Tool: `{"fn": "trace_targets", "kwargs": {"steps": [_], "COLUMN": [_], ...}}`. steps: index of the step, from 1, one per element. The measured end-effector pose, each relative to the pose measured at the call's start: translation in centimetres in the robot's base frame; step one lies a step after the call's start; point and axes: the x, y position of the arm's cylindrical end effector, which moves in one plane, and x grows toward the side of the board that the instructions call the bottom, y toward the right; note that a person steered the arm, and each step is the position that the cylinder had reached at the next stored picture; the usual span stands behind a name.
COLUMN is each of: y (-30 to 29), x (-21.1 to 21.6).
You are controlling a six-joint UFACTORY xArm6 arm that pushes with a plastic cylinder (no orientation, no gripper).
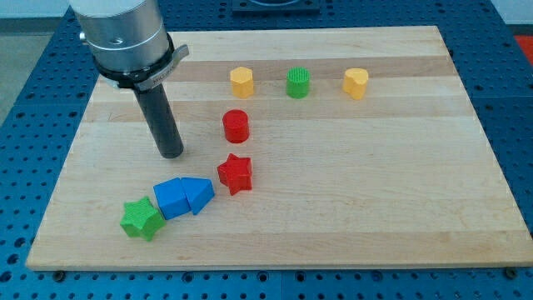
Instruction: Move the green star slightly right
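Wooden board: green star at lower left, touching blue block; my tip, bare rod grasping nothing, above and apart; push apparently not yet begun.

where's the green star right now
The green star sits near the board's bottom-left corner in the camera view, touching the blue block on its right; my tip is above it, apart.

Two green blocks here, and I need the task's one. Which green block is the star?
The green star at the view's bottom left, touching the blue blocks. The other, a green ridged cylinder, stands in the top row between two yellow blocks.
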Motion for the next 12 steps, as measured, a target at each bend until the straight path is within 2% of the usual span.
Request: {"fn": "trace_targets", "kwargs": {"steps": [3,6,7,8,9,11,12], "y": [-2.6,-3.5,-9.0,-10.0,-9.2,-8.9,-8.9], "x": [-0.4,1.6,2.0,2.3,9.2,11.6,11.5]}}
